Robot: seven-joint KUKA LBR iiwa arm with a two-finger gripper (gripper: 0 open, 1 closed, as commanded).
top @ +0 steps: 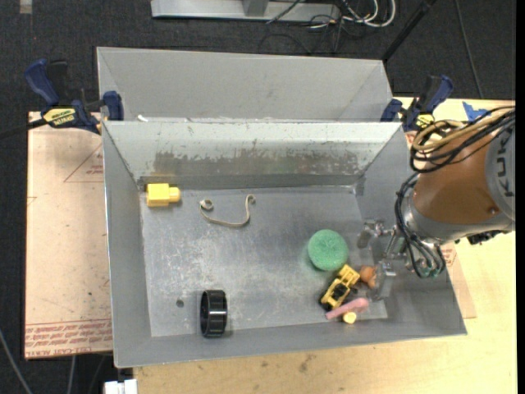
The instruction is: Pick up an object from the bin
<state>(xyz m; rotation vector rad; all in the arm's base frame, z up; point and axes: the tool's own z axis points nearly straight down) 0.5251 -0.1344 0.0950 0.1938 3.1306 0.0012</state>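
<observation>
My gripper hangs at the right end of the bin, just right of a round green sponge ball. Directly below it lie a yellow toy digger and a small brown-orange piece. A pink stick with a pale yellow tip rests under the digger, near the front wall. I see nothing held in the gripper.
A black wheel-like ring stands at the front left. A yellow block sits in the back left corner, and a thin tan curved strip lies near the back wall. The arm, with its orange cover and cables, reaches over the right rim.
</observation>
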